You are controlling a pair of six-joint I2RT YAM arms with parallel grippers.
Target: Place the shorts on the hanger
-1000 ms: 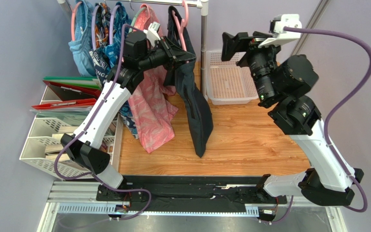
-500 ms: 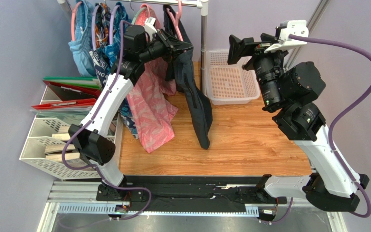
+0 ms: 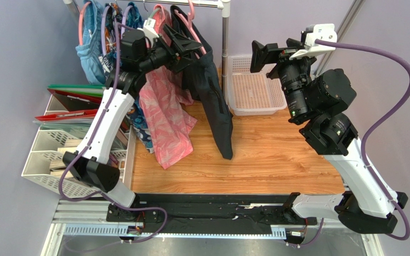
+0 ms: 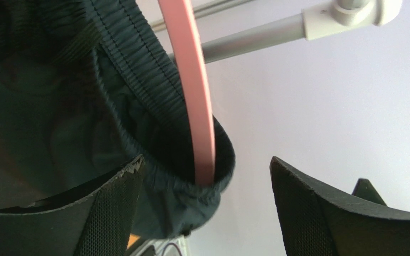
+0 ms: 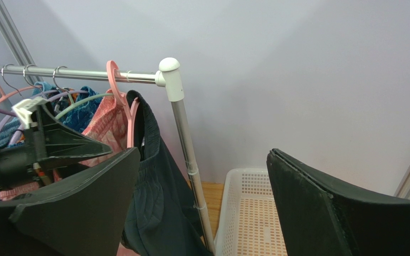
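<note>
Looped by the waistband over the hanger (image 4: 197, 106), up beside the rail (image 5: 79, 73): the shorts (image 3: 212, 90). Framed between the widely spread fingers of the left pincer (image 4: 204, 166), nearer one finger. Right pincer (image 5: 202, 154) likewise wide, empty, well apart.

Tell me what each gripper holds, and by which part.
Nothing. The left gripper is open, with the shorts and hanger loose between its fingers; the right gripper is open and empty.
</note>
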